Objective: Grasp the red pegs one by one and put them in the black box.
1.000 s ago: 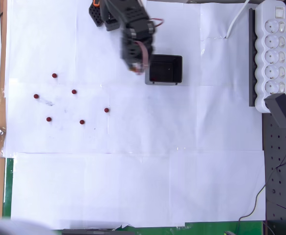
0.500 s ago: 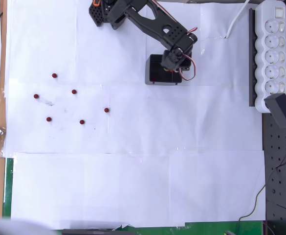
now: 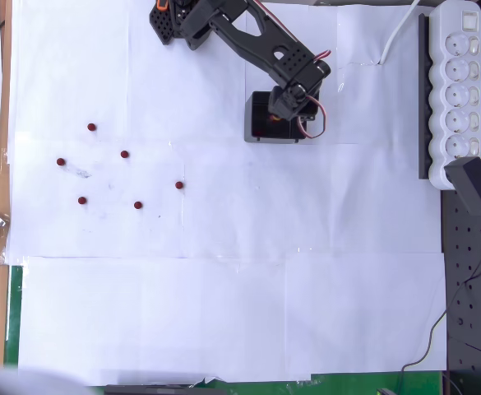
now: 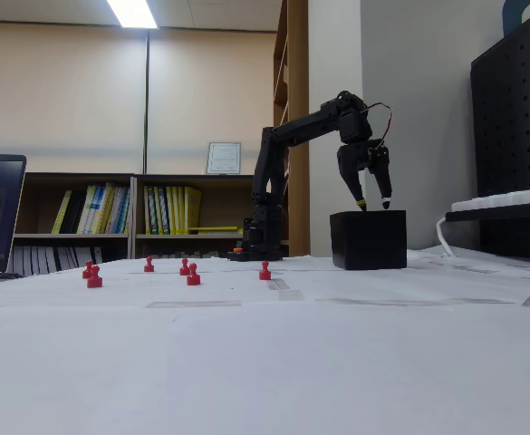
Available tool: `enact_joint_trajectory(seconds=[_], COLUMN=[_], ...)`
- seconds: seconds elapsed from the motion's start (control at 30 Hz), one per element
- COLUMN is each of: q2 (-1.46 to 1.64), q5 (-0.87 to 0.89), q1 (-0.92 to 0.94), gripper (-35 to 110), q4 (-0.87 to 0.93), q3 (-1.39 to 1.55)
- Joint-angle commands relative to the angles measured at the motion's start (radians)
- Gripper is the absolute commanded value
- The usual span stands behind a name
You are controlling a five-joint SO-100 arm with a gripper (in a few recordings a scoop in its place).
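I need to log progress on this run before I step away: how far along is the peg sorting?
Done: cannot be counted, since the arm covers most of the black box from above and its walls hide the inside in the fixed view. In hand: the gripper hangs just above the box with fingers apart and nothing visible between them. Left: six red pegs stand on the white paper.

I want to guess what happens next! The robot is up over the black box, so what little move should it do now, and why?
Probably lift and swing back toward the loose red pegs. The gripper hangs just above the black box, its fingers apart with nothing visible between them, so it seems to have nothing left to drop. Six pegs sit on the white paper, waiting to be fetched.
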Motion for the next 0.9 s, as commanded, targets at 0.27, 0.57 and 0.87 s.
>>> enact_joint_trajectory(seconds=[0.27,0.57,0.87], q2=[-0.792,-0.836,-0.578], q5=[0.463,0.727,0.828], q1=[0.729,1.127,1.302], gripper=[15,12,12], q4=[-0.614,-1.193,-1.896], q3=[-0.911,-1.493,-1.798])
